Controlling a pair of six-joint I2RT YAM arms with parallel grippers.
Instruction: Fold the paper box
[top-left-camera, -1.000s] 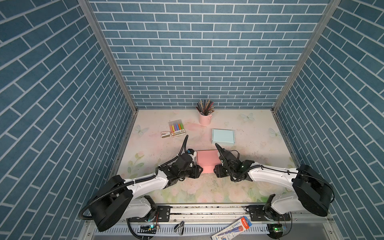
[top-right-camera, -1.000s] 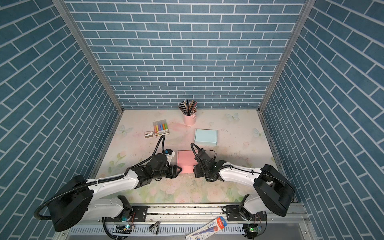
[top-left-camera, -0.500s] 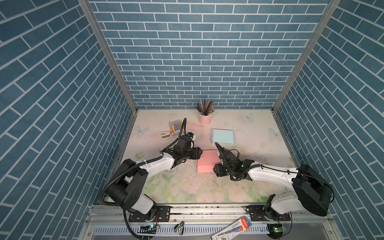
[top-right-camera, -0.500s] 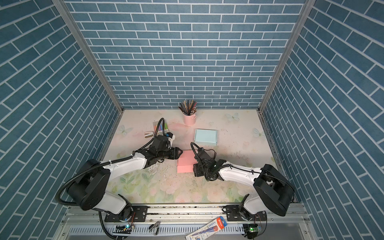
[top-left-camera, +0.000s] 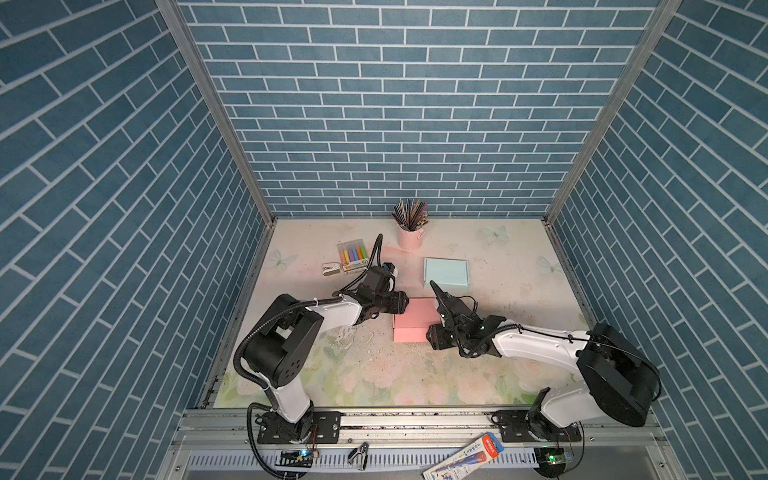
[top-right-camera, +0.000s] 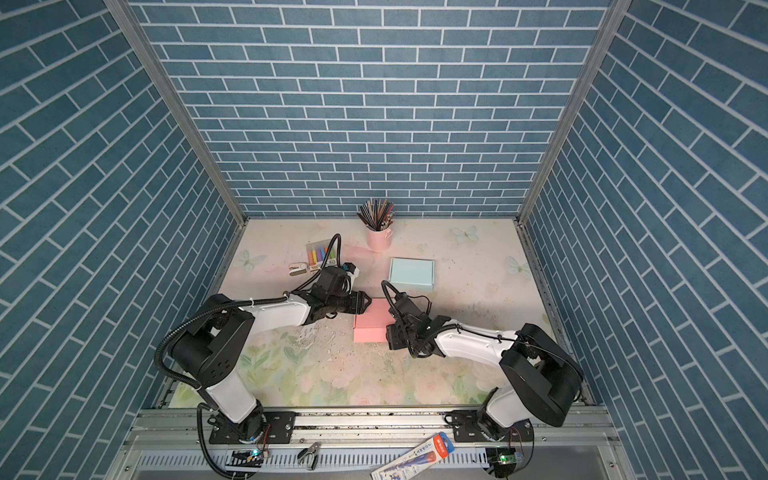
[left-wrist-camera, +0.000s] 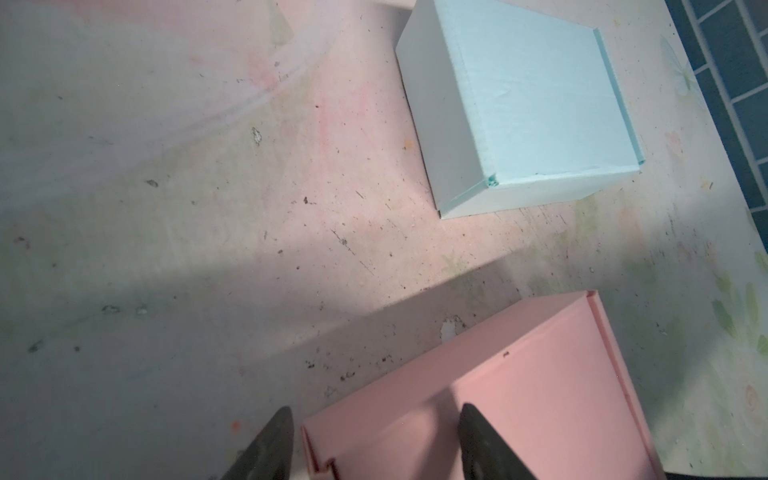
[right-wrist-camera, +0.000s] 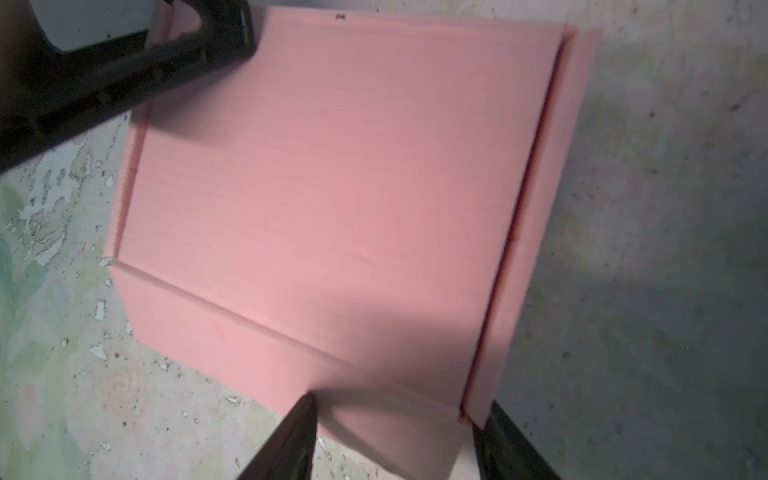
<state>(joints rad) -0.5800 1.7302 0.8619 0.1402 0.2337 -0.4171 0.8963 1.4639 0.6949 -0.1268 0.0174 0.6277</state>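
Blue brick-patterned walls (top-left-camera: 374, 104) close in a floral desk (top-left-camera: 519, 374) on three sides. Near the desk's middle lies the pink box (top-left-camera: 413, 321), the paper box of the task. It is folded shut with its lid down, so nothing inside it shows. In the right wrist view a narrow side flap (right-wrist-camera: 552, 208) stands slightly off one edge.

The left pincer (left-wrist-camera: 376, 407) meets the pink box at its far left corner with its jaws apart. One finger (right-wrist-camera: 187, 50) lies over the lid's corner and the other hangs off the edge above the desk. The right pincer (right-wrist-camera: 397, 405) sits at the pink box's near right corner, jaws likewise apart with that corner between them. Whether they press on it cannot be told.

Behind the pink box and slightly to its right, a pale blue box (top-left-camera: 446, 272) sits closed, its inside hidden. Farther behind the pink box a pink cup (top-left-camera: 409, 240) stands upright, packed with pencils (top-left-camera: 409, 211) that fan out above its rim. Behind and to the left of the pink box, a clear case (top-left-camera: 353, 257) holds a row of coloured markers side by side. A small white item (top-left-camera: 331, 269) lies just beside that case, too small to identify.
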